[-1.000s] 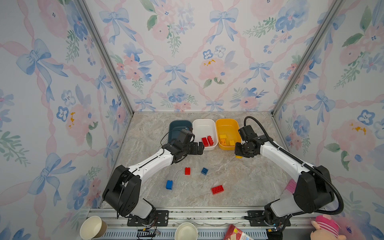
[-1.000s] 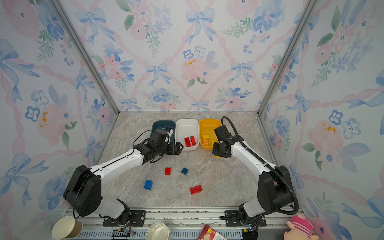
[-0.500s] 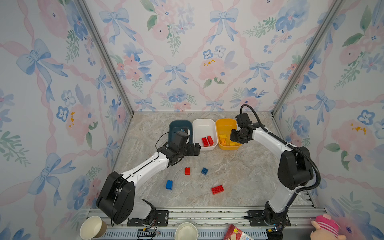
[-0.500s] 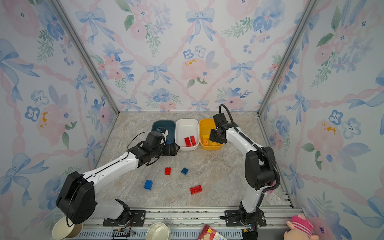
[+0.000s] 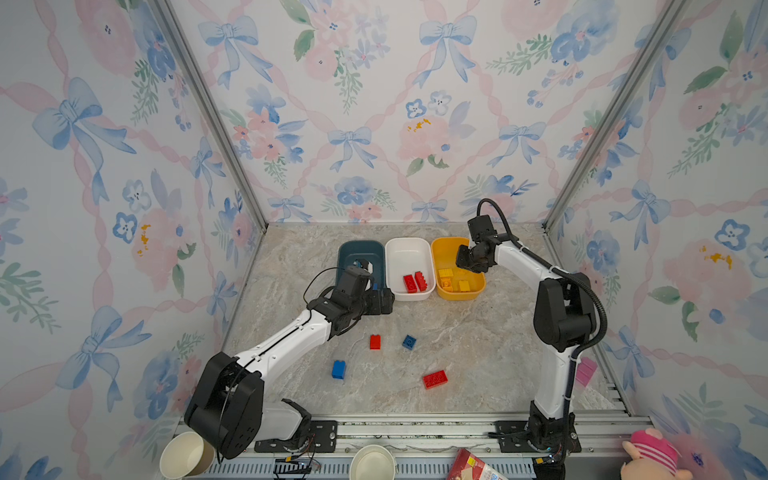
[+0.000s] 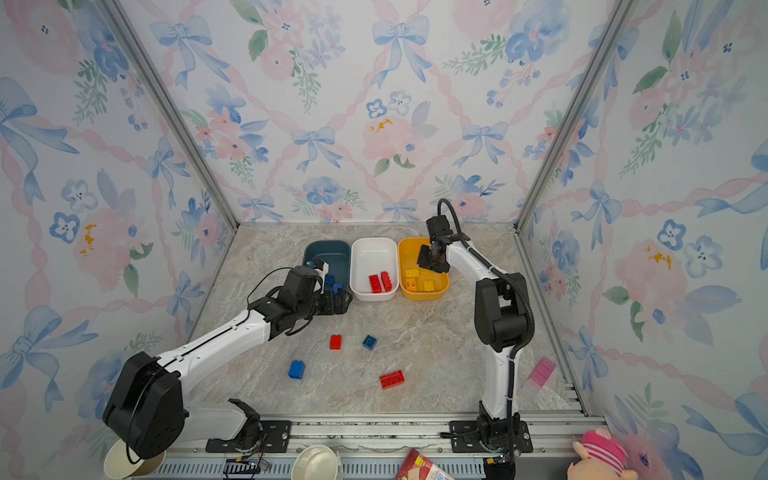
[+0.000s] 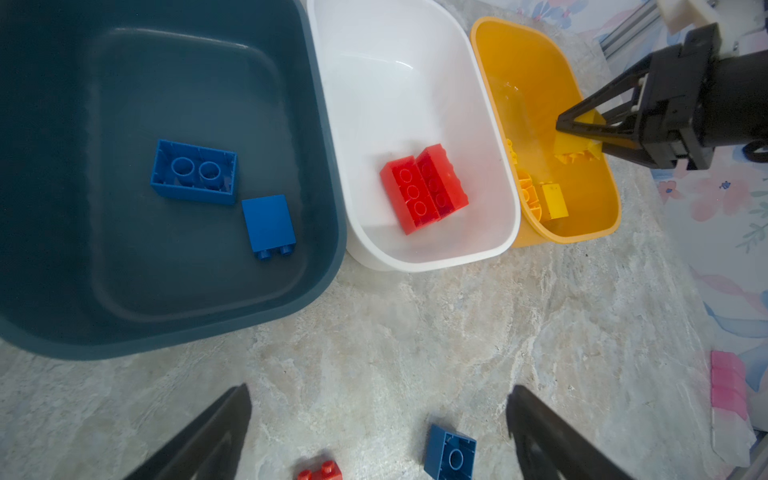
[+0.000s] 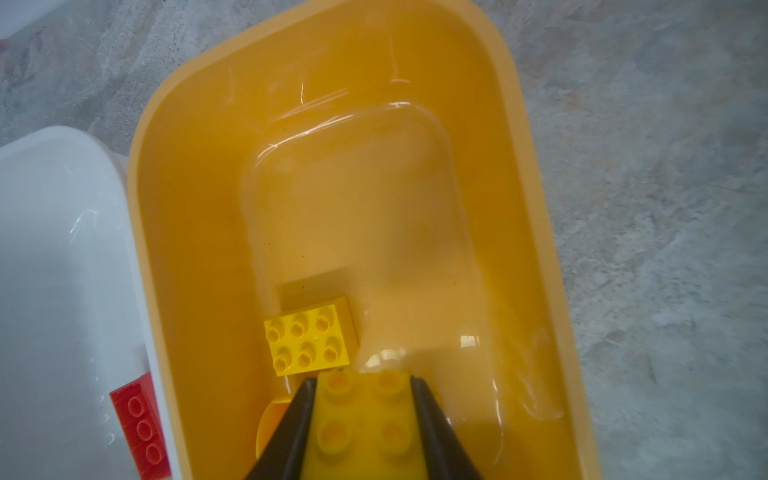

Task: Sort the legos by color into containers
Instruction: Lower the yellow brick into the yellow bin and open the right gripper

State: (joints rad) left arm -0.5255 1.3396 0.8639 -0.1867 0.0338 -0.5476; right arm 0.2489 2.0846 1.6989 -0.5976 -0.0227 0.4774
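Note:
The dark blue (image 5: 360,244), white (image 5: 408,254) and yellow (image 5: 444,251) containers stand in a row at the back. My right gripper (image 8: 362,380) is shut on a yellow lego (image 8: 361,419) above the yellow container (image 8: 199,249), which holds other yellow legos (image 8: 309,338). My left gripper (image 7: 378,390) hangs open and empty over the table, in front of the blue and white containers. Two blue legos (image 7: 194,171) lie in the blue container (image 7: 324,124) and red ones (image 7: 424,189) in the white. Loose on the table are a small red lego (image 5: 375,341), two blue legos (image 5: 409,342) (image 5: 338,369) and a long red lego (image 5: 434,379).
Flowered walls close in the table on three sides. Two paper cups (image 5: 185,457) (image 5: 372,463), a snack packet (image 5: 473,467) and a plush toy (image 5: 650,455) sit past the front rail. A pink object (image 5: 586,371) lies at the right edge.
My right gripper has carried the yellow lego from in front of the yellow container to above its inside. The left arm has drawn back slightly, its gripper still open.

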